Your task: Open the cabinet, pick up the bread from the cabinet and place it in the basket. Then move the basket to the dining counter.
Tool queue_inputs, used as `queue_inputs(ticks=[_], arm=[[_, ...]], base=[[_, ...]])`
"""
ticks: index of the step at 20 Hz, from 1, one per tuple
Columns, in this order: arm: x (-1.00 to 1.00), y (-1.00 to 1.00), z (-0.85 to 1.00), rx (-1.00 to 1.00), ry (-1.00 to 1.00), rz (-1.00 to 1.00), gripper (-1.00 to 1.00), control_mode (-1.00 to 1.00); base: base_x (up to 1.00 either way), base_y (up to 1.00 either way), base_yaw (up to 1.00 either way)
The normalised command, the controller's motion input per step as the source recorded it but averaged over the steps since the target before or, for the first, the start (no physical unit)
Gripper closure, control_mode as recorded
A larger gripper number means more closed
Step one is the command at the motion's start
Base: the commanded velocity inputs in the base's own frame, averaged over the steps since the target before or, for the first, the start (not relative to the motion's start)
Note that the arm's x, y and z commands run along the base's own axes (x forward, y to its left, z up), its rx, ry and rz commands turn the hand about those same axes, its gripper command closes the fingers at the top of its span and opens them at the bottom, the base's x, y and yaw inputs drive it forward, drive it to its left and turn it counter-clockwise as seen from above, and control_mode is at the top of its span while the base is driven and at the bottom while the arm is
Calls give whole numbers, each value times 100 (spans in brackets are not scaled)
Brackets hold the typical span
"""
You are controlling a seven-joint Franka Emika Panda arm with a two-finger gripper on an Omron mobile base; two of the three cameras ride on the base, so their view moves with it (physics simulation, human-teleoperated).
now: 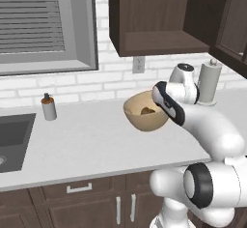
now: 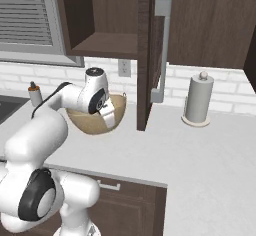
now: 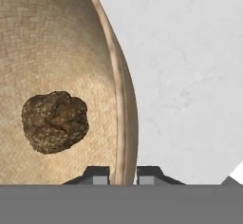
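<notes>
Left base view: basket (image 1: 145, 113) sat tilted above white counter (image 1: 91, 140), bread (image 1: 147, 110) inside; arm's hand at basket's right rim; cabinet (image 1: 159, 14) above stood open, shelf bare; soap bottle (image 1: 48, 107) by sink (image 1: 14, 137); towel roll (image 1: 209, 82) at right

Right base view: gripper (image 2: 111, 116) at basket's near rim; cabinet door (image 2: 152, 55) swung out, silver handle (image 2: 161, 50) facing camera

Hand view: fingers (image 3: 98, 175) straddled basket rim, one inside, one outside, clamped narrow on it; bread lay on basket floor, untouched
</notes>
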Motion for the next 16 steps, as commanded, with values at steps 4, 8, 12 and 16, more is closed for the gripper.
queue_inputs(ticks=[4,8,12,16], arm=[[-62,58,29,13,-2,2,100,-100],[-59,31,38,19,-7,0,100,-100],[-60,15,60,14,0,0,100,-100],[-60,-5,56,2,-4,0,100,-100]], base=[[0,0,0],[0,0,0],[0,0,0],[0,0,0]])
